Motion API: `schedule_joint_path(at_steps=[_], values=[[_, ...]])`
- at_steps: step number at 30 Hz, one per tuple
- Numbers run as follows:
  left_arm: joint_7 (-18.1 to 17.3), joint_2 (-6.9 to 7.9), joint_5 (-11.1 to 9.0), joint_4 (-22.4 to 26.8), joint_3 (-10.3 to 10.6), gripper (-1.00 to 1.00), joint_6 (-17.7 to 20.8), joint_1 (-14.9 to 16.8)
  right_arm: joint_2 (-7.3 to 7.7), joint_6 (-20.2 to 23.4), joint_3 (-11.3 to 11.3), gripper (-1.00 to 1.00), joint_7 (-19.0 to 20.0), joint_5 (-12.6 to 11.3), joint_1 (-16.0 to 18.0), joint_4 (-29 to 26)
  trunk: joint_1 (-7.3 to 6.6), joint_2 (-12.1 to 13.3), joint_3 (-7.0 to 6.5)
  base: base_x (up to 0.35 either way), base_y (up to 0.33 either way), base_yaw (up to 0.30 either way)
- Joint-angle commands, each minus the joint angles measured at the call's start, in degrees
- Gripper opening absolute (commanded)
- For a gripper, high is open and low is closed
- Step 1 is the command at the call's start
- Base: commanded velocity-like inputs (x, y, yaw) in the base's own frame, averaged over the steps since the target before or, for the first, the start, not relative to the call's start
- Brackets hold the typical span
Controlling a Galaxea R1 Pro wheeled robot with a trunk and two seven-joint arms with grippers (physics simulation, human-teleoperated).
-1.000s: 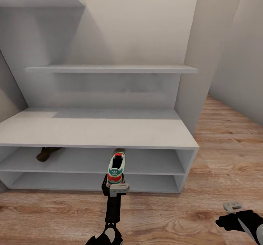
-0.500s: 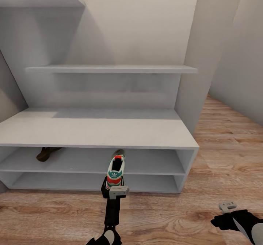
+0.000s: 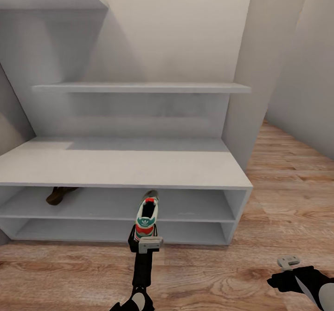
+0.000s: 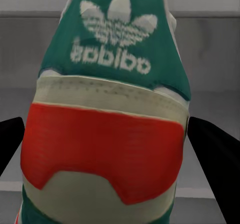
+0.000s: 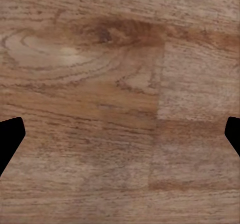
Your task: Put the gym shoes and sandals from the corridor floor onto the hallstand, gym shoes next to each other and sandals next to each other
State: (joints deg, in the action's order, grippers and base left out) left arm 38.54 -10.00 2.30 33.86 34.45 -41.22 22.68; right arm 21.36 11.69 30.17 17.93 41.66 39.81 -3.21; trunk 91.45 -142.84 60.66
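A white gym shoe (image 3: 147,214) with a teal heel tab and a red patch is held heel toward me, its toe pointing into the hallstand's (image 3: 120,162) upper low shelf. My left gripper (image 3: 145,231) is shut on its heel. The left wrist view has that heel (image 4: 110,83) up close, with black fingers (image 4: 212,144) on both sides. One brown sandal (image 3: 59,194) lies on the same shelf at the far left. At the lower right, my right gripper (image 3: 289,262) hangs open over the corridor floor (image 3: 222,274), and bare planks (image 5: 120,103) lie between its fingertips.
Below the shoe's shelf is the lowest shelf (image 3: 116,231). A long wall shelf (image 3: 139,87) runs above the broad top. A pale wall panel (image 3: 250,93) borders the unit on the right, with wood floor stretching past it.
The held gym shoe has edged slightly back toward me. My right gripper has shifted a little to the left over the floor.
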Motion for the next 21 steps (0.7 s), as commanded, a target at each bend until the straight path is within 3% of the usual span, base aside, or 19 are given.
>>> schedule_joint_path(at_steps=[1,21], values=[[-0.04,0.00,0.01,0.00,0.00,-1.00,0.00,0.00,0.00,0.00,0.01,1.00,0.00,0.00,0.00,-0.01,0.00,0.00,0.00,0.000,0.000,0.000],[-0.04,0.00,-0.01,-0.11,-0.13,-1.00,-0.01,0.00,-0.01,0.00,0.01,1.00,0.00,0.00,-0.03,0.00,0.00,0.00,0.00,0.000,0.000,0.000]])
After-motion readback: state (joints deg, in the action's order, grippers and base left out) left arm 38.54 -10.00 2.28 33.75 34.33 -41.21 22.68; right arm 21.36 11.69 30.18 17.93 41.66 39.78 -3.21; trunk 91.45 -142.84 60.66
